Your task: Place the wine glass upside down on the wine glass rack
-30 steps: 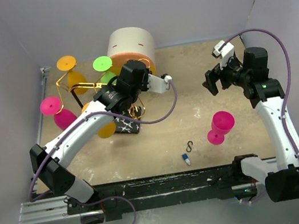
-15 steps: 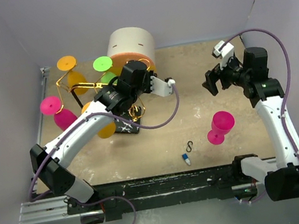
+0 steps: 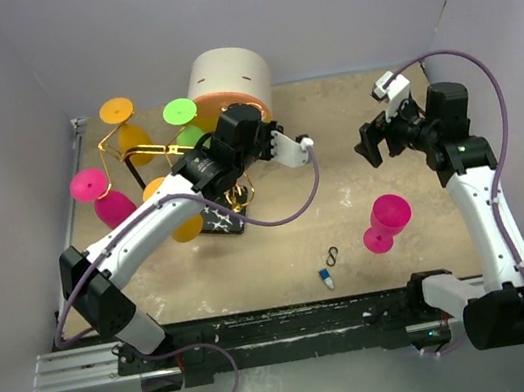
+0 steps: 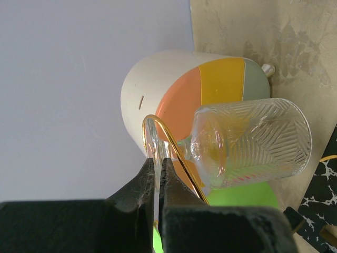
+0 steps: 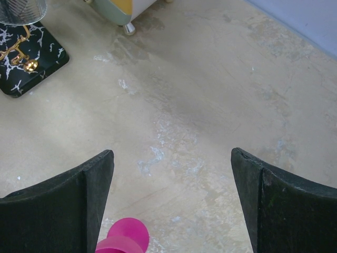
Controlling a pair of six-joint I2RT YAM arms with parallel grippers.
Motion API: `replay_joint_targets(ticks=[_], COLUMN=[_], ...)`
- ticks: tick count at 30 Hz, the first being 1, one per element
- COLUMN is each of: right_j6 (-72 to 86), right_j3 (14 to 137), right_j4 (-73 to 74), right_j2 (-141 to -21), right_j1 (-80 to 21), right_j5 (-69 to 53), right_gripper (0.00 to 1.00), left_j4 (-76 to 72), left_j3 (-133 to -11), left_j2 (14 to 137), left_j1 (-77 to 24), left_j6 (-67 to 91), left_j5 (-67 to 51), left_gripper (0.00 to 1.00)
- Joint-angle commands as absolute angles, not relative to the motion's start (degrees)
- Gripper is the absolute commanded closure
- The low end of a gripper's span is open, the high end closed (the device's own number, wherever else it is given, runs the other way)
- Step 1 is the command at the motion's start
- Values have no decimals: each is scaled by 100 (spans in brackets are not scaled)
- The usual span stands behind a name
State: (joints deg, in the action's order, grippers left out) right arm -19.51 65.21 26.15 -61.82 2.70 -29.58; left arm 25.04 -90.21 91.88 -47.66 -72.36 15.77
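Fingers (image 4: 134,184) of the left gripper (image 4: 157,162) are pressed together in the left wrist view, apparently pinching the foot of the clear wine glass (image 4: 247,139). Its stem is cradled by a gold arm of the wine glass rack (image 4: 321,163), bowl toward the table (image 4: 295,47). The round drawer box (image 4: 152,84) behind is shut, contents hidden. In the right wrist view the right gripper (image 5: 169,155) is spread wide, empty, over a pink glass (image 5: 124,240). From above, the left arm (image 3: 137,233) is found shifted rightward within the last second; seating is judged nearly done.
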Motion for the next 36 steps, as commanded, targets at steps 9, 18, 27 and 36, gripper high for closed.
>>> replay_joint_targets(ticks=[9,18,27,36], right_j6=[-1885,-1885,-1881,-1880], right_j3=[6495,6486,6469,6451], right_j4=[2364,2364,2365,2392], right_j2=[-6135,-6095,-6058,-6038], right_j1=[327,351,369,369], right_j5=[-3075,-3093,-3120,-3095], right_gripper=[6,6,6,6], left_j4=[1262,1021,968,1169], left_j3=[-9363,-9518,-9493,-9194], left_j2=[9321,9558,9535,9260], left_j1=[-4781,-4745,-4586,-4491], left_j6=[-7466,-7307,-7098,-6927], left_j5=[1714,2073,2343,2317], left_gripper=[100,100,100,100])
